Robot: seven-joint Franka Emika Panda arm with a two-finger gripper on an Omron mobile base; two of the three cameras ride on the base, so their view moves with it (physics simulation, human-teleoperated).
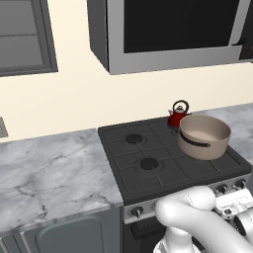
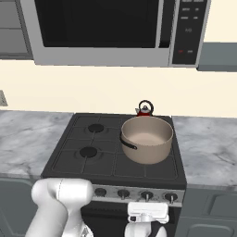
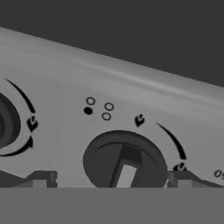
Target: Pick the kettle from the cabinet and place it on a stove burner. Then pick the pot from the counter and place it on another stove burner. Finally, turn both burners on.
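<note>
The small red kettle (image 1: 177,116) (image 2: 145,109) stands on the cooktop's back right burner. Just in front of it, the wide beige pot (image 1: 204,137) (image 2: 147,139) sits on the front right burner. The two left burners (image 1: 148,163) (image 2: 88,152) are bare. My gripper (image 3: 111,179) (image 2: 148,204) (image 1: 233,203) is low in front of the stove's knob panel. It is open, with a fingertip on either side of one dark round knob (image 3: 124,159) (image 2: 146,195). No flame shows at any burner.
The marble counter (image 1: 49,168) (image 2: 208,148) runs on both sides of the black cooktop. A silver-framed microwave (image 2: 102,32) hangs above, with the dark grey cabinet slab (image 2: 217,56) to its right. A second knob (image 3: 6,124) lies at the hand view's left edge.
</note>
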